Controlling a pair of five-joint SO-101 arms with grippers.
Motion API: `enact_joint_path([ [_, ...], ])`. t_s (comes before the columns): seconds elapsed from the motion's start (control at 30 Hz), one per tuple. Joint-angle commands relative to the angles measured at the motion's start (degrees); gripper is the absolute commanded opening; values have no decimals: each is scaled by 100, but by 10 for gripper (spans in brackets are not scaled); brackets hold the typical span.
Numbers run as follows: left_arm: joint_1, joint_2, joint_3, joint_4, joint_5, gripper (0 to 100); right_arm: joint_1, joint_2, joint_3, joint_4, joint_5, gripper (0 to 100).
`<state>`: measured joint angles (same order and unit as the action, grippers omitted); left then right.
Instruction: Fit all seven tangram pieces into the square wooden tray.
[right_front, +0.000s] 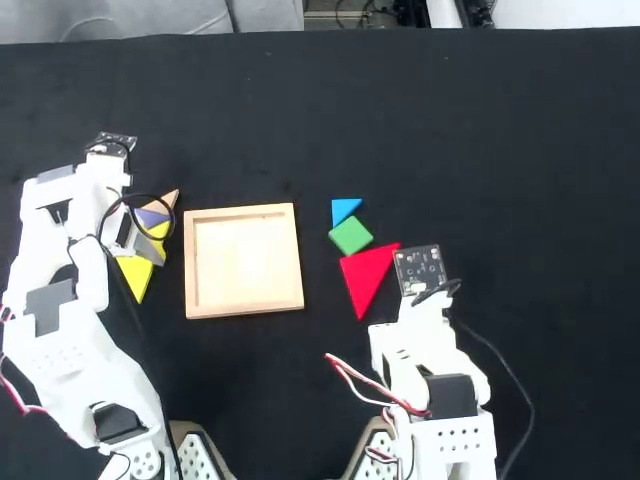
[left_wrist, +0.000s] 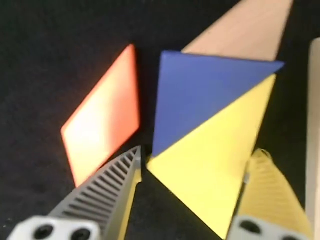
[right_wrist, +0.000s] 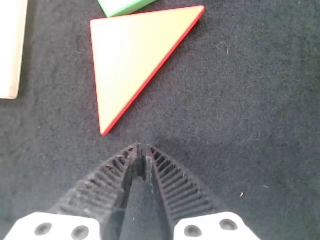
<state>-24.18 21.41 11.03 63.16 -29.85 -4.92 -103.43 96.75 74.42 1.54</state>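
Square wooden tray (right_front: 240, 209) lies mid-table, its floor bare. Left gripper (left_wrist: 198, 151) stands with jaws spread wide astride a yellow triangle (left_wrist: 215, 185) beside the tray. Right gripper (right_wrist: 142, 150) is pressed closed on nothing, just short of the red triangle (right_wrist: 130, 60).

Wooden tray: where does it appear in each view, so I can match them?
High view: the wooden tray lies between the yellow triangle and the red triangle.
Left wrist view: pale strip at the frame edge past the yellow triangle, probably its wall.
Right wrist view: its corner at the frame edge, beside the red triangle.
Shared: the black cloth; each triangle ties a wrist view to the high one.
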Motion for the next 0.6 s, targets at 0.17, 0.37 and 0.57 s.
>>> enact_joint_path([
  [0.17,127,9,-180,-158,44,289,97,-488,-13,35,-9,12],
  [0.37,-13,9,-189,-185,695,293,97,-488,-13,35,-9,12],
  [0.57,-13,9,-189,-158,730,293,97,-488,-13,35,-9,12],
])
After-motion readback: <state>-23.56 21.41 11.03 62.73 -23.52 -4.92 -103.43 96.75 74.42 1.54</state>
